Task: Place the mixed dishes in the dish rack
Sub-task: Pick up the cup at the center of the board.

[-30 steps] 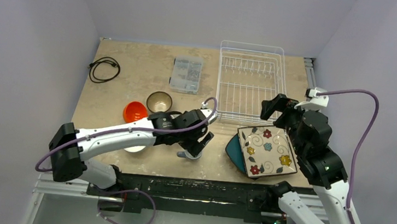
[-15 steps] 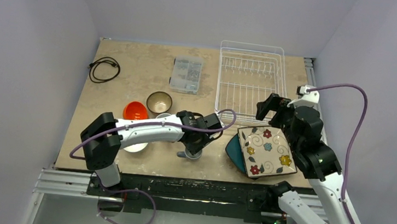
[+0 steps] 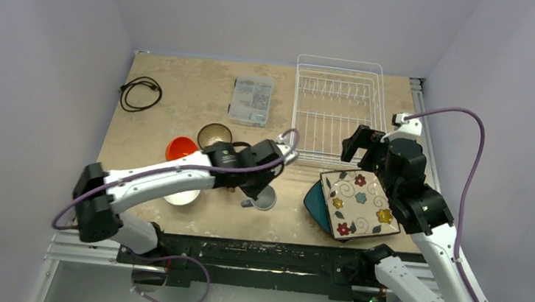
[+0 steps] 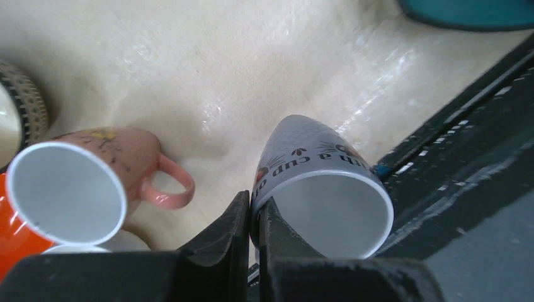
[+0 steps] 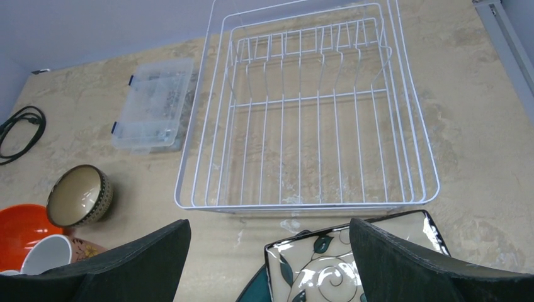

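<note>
The left gripper [image 4: 255, 220] clamps the wall of the grey-blue ceramic mug [image 4: 315, 157] in its jaws, seemingly a rim grip for lifting. The right gripper [image 5: 267, 251] hangs wide open, the white wire dish rack [image 5: 302, 206] just ahead.
</note>
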You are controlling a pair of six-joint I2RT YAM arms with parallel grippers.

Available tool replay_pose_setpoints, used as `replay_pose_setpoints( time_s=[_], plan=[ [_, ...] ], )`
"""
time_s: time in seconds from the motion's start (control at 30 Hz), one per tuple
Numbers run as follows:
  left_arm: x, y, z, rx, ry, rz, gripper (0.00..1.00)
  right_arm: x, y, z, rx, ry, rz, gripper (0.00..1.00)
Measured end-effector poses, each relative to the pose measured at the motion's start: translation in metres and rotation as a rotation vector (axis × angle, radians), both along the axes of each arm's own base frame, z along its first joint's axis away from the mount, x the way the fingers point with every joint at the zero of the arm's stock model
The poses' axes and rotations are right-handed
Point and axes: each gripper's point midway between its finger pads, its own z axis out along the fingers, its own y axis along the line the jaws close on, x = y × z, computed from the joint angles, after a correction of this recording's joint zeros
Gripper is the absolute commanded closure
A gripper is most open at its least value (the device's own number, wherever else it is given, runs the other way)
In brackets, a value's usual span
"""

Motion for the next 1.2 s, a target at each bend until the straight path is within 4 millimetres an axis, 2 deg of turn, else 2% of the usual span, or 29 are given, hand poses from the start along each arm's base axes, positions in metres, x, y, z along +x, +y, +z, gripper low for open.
replay_pose_setpoints(
  time_s=[0.13, 0.2, 0.3, 0.37, 0.43, 0.5, 0.63, 0.73, 0.87, 0.93, 1.03, 1.07, 1.2],
  plan=[
    [0.008, 0.014, 0.086, -0.322, -0.064, 0.056, 1.00, 0.000, 0.002, 0.000, 0.004, 0.001, 0.008, 0.01],
    [0.020, 0.032, 0.138, -0.521, -0.135, 0.121, 1.00, -0.001, 0.005, -0.002, 0.012, 0.005, 0.025, 0.01],
    [0.032, 0.061, 0.199, -0.738, -0.265, 0.193, 1.00, -0.002, 0.018, -0.008, 0.041, 0.025, 0.085, 0.01],
    [0.032, 0.070, 0.230, -0.851, -0.352, 0.185, 1.00, -0.004, 0.039, -0.012, 0.103, 0.035, 0.177, 0.01],
    [0.026, 0.071, 0.248, -0.929, -0.415, 0.147, 1.00, -0.007, 0.060, -0.016, 0.175, 0.040, 0.269, 0.01],
    [0.022, 0.070, 0.259, -0.991, -0.463, 0.108, 1.00, -0.012, 0.085, -0.020, 0.269, 0.040, 0.369, 0.01],
    [0.023, 0.063, 0.263, -1.076, -0.534, 0.052, 1.00, -0.036, 0.140, -0.024, 0.479, 0.045, 0.604, 0.01],
    [0.028, 0.060, 0.252, -1.120, -0.561, 0.050, 1.00, -0.060, 0.169, -0.011, 0.569, 0.011, 0.755, 0.02],
    [0.025, 0.061, 0.234, -1.187, -0.546, 0.063, 1.00, -0.086, 0.197, 0.025, 0.637, -0.120, 0.929, 0.16],
    [0.020, 0.059, 0.237, -1.237, -0.528, 0.048, 1.00, -0.097, 0.208, 0.038, 0.657, -0.188, 1.001, 0.24],
    [0.009, 0.050, 0.250, -1.328, -0.488, -0.013, 1.00, -0.104, 0.225, 0.042, 0.654, -0.260, 1.082, 0.34],
    [0.005, 0.046, 0.254, -1.359, -0.471, -0.036, 1.00, -0.104, 0.231, 0.041, 0.647, -0.274, 1.102, 0.40],
    [-0.006, 0.033, 0.266, -1.453, -0.387, -0.115, 1.00, -0.102, 0.243, 0.036, 0.629, -0.337, 1.150, 0.44]
  ],
)
